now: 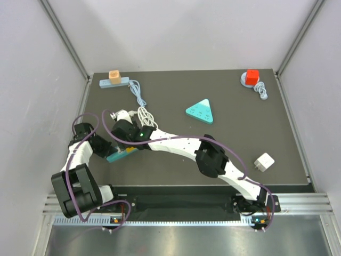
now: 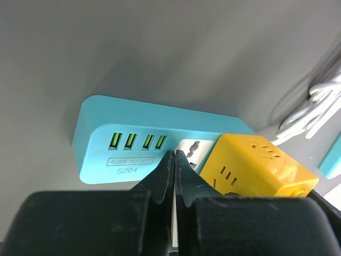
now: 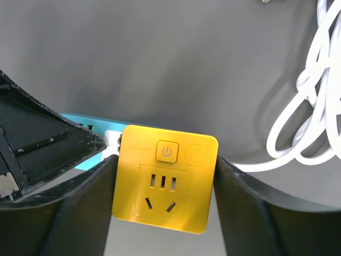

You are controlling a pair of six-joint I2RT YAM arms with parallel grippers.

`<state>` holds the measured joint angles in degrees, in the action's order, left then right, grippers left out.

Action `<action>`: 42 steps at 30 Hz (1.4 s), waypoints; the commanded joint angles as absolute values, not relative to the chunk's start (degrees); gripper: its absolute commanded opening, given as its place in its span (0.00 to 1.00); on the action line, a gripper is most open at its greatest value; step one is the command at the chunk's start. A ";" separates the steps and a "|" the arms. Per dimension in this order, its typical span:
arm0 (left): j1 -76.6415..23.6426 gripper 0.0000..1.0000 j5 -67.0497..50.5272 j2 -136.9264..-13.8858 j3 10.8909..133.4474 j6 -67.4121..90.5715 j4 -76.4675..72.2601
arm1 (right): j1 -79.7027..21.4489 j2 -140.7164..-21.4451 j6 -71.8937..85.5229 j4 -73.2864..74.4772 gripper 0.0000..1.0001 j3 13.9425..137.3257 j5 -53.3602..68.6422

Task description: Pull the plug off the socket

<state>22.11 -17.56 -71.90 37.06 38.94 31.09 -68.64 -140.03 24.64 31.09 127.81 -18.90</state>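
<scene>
A teal power strip (image 2: 122,133) with green USB ports lies on the dark table; a yellow cube plug (image 2: 256,165) sits at its right end. My left gripper (image 2: 175,154) is shut and empty, its tips down against the strip's top beside the white socket. My right gripper (image 3: 164,165) is closing on the yellow cube plug (image 3: 165,181), one finger (image 3: 80,208) on each side. The strip (image 3: 88,126) shows behind the cube. Whether the pins are still in the socket is hidden. In the top view both grippers meet over the strip (image 1: 120,155) at the left.
A coiled white cable (image 1: 145,114) lies just behind the strip. A second teal strip (image 1: 126,81) with an orange cube (image 1: 114,77) lies far left. A teal triangular socket (image 1: 201,111), a red cube (image 1: 252,76) and a white adapter (image 1: 264,162) are to the right.
</scene>
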 commanded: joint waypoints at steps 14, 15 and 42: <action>22.41 0.00 -10.72 -75.50 35.42 38.32 33.31 | -69.87 -141.33 24.52 31.29 0.37 133.59 -23.55; 22.41 0.00 -10.72 -75.50 35.42 38.32 33.40 | -69.96 -141.15 24.52 31.12 0.34 133.68 -23.82; 22.32 0.00 -9.32 -77.17 35.07 38.85 33.22 | -69.96 -137.81 22.76 31.73 0.00 139.21 -28.13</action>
<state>22.11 -18.33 -74.41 38.15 40.64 30.98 -69.54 -141.32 24.86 35.14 131.76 -23.20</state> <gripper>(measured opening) 0.011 0.622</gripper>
